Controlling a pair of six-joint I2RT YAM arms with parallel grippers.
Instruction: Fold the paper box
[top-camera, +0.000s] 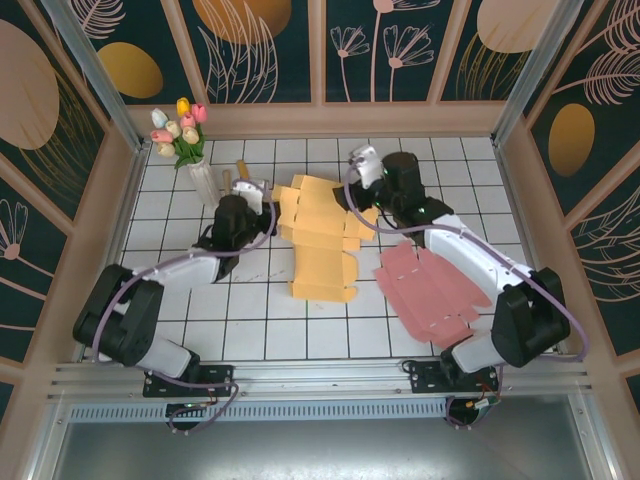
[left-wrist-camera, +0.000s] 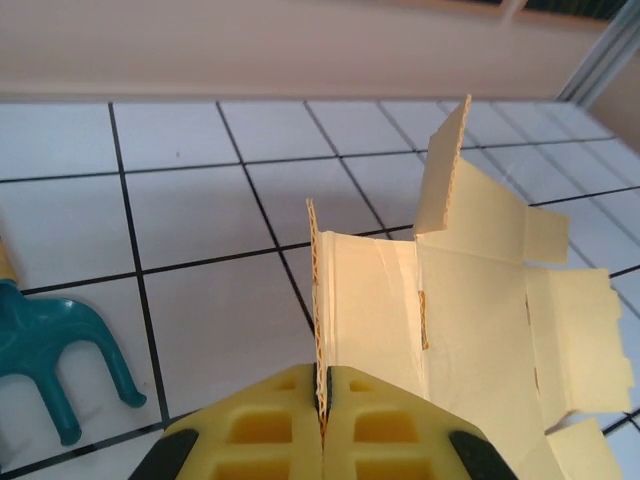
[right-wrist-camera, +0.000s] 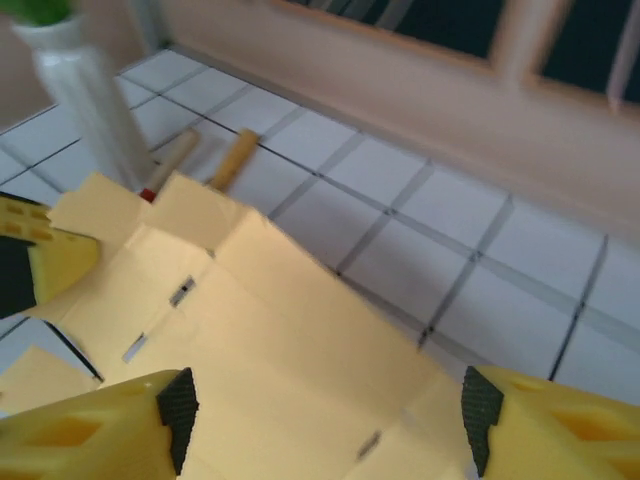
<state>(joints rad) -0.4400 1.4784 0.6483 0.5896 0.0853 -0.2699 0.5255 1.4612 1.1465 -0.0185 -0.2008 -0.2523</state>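
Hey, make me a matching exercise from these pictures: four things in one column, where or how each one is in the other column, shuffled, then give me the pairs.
Things
1. yellow box
2. pink box
3. tulip vase
4. left gripper

Place or state
A. stands at the far left of the table
B. shut on an upright cardboard flap
C. lies flat beside the right arm
D. partly raised, mid-table

Pairs: 1-D, 2-C, 3-A, 4-B
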